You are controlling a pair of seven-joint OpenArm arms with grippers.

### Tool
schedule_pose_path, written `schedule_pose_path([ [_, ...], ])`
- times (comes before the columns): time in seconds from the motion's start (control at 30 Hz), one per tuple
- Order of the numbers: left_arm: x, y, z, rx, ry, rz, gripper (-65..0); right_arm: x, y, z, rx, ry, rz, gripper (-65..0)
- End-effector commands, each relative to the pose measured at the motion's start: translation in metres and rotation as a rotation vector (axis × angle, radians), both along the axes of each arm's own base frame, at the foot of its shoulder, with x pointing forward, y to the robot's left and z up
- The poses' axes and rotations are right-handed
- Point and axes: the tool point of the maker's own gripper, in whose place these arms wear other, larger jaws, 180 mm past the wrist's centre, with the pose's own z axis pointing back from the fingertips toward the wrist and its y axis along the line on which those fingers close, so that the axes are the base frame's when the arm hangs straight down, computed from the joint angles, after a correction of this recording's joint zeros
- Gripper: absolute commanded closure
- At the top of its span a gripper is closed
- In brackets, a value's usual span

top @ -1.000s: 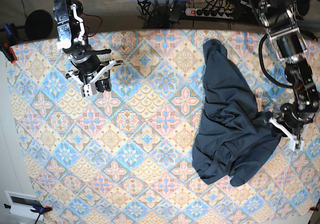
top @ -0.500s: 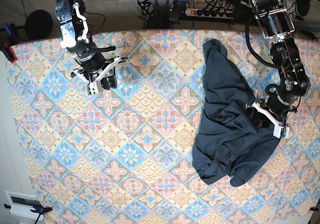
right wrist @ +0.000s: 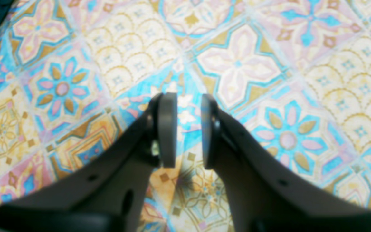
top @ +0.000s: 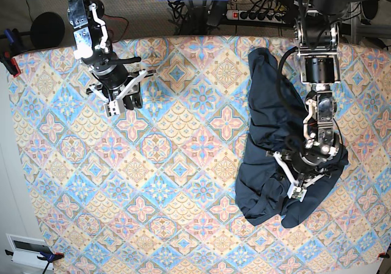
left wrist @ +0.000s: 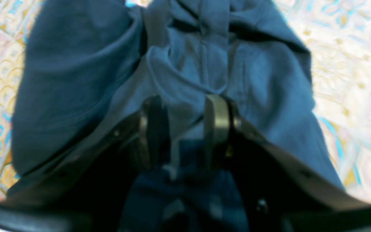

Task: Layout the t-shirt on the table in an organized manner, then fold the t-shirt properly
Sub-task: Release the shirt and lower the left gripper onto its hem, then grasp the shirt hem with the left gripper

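The dark navy t-shirt [top: 275,115] lies crumpled on the right half of the patterned table [top: 183,164], narrow at the back and bunched wide at the front. My left gripper [top: 294,182] sits over the shirt's lower bunched part. In the left wrist view its fingertips [left wrist: 216,106] are part open above the t-shirt [left wrist: 76,64], with nothing pinched between them. My right gripper [top: 122,103] hovers over bare cloth at the back left, far from the shirt. The right gripper [right wrist: 188,96] shows a narrow gap with nothing in it above the table [right wrist: 237,64].
A power strip [top: 256,14] and cables lie beyond the table's back edge. A red clamp [top: 9,63] grips the left edge. A white box [top: 24,249] sits off the front left corner. Tablecloth [left wrist: 349,64] shows on both sides of the shirt.
My left arm has swung from the shirt's right edge leftward and forward, over its lower bunched part. The right arm shifted slightly toward the back and right, then held still.
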Motion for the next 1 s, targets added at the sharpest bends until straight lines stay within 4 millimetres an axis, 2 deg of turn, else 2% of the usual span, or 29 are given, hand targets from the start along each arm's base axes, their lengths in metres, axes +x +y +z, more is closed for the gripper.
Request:
schedule_pose_path([
  [0.0, 0.015, 0.006, 0.023, 0.007, -0.078, 0.021, -21.9, 0.007, -0.001, 0.013, 0.007, -0.05, 0.001, -12.7],
  [0.1, 0.021, 0.016, 0.024, 0.02, -0.125, 0.078, -22.1, 0.007, -0.001, 0.013, 0.007, -0.05, 0.001, -12.7],
  [0.3, 0.021, 0.031, 0.008, 0.025, -0.119, 0.156, -22.1, 0.008, -0.002, 0.013, 0.006, -0.051, 0.0, -12.7],
  [0.43, 0.016, 0.035, -0.012, 0.017, -0.081, 0.174, -22.1, 0.008, -0.002, 0.013, 0.005, -0.05, -0.002, -12.7],
  [0.6, 0.014, 0.035, -0.018, 0.015, -0.068, 0.176, -21.4, 0.008, -0.003, 0.012, 0.004, -0.048, -0.003, -12.7],
  [0.67, 0.014, 0.035, -0.019, 0.015, -0.068, 0.173, -17.7, 0.008, -0.003, 0.012, 0.004, -0.048, -0.003, -12.7],
  [0.8, 0.026, 0.032, -0.002, -0.005, -0.133, 0.163, 0.0, 0.008, -0.003, 0.012, 0.004, -0.048, -0.003, -12.7],
  [0.9, 0.029, 0.02, 0.001, -0.025, -0.129, 0.157, -0.2, 0.008, -0.003, 0.012, 0.004, -0.048, -0.003, -12.7],
  [0.97, 0.035, 0.01, 0.019, -0.035, -0.174, 0.14, 0.0, 0.008, -0.003, 0.012, 0.002, -0.049, -0.002, -12.7],
])
